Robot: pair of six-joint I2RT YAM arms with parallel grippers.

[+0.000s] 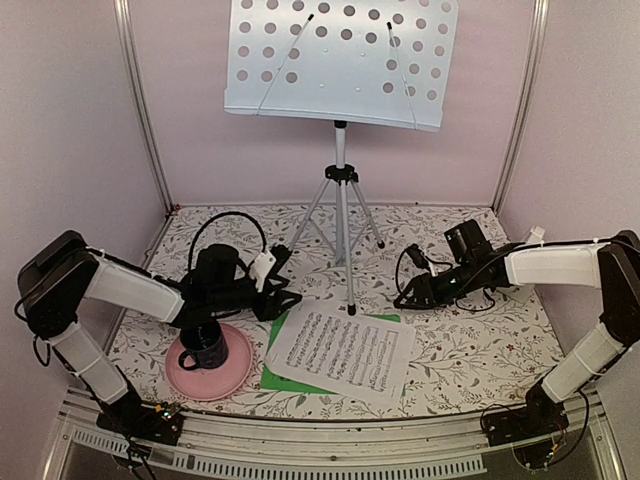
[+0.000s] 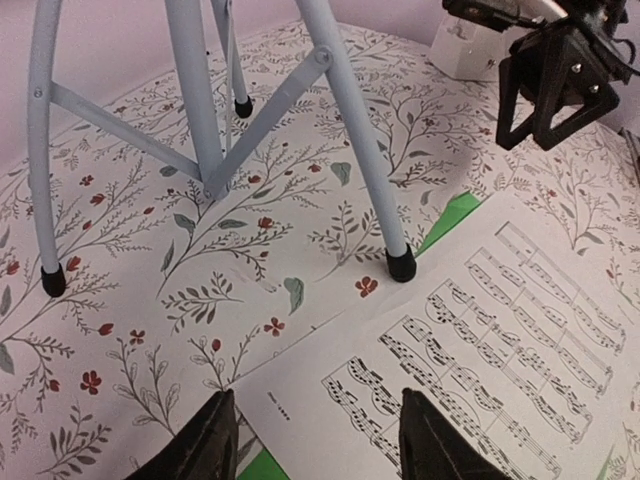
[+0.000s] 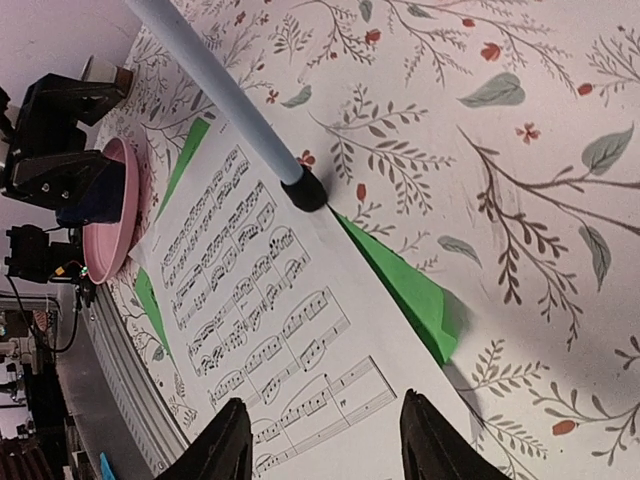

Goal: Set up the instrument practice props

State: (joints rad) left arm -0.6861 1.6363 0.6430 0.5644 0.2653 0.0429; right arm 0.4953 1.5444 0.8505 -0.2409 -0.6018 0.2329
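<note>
The pale-blue perforated music stand [image 1: 340, 60] stands on its silver tripod [image 1: 342, 215] at the back middle, with nothing on it. The white sheet of music [image 1: 340, 352] lies flat on the green sheet [image 1: 278, 378] in front of the tripod. One tripod foot [image 2: 401, 263] rests at the sheets' far edge. My left gripper [image 1: 285, 300] is open and empty, its jaws [image 2: 318, 440] over the white sheet's left corner. My right gripper [image 1: 408, 297] is open and empty over the sheet's right end [image 3: 320, 440]. A small white object [image 1: 535, 237], perhaps the metronome, sits by the right wall.
A dark mug [image 1: 205, 345] stands on a pink plate [image 1: 235, 375] at the front left, under my left arm. Pale walls and metal corner posts close in the floral-patterned table [image 1: 460, 350]. The tripod legs spread between the two grippers.
</note>
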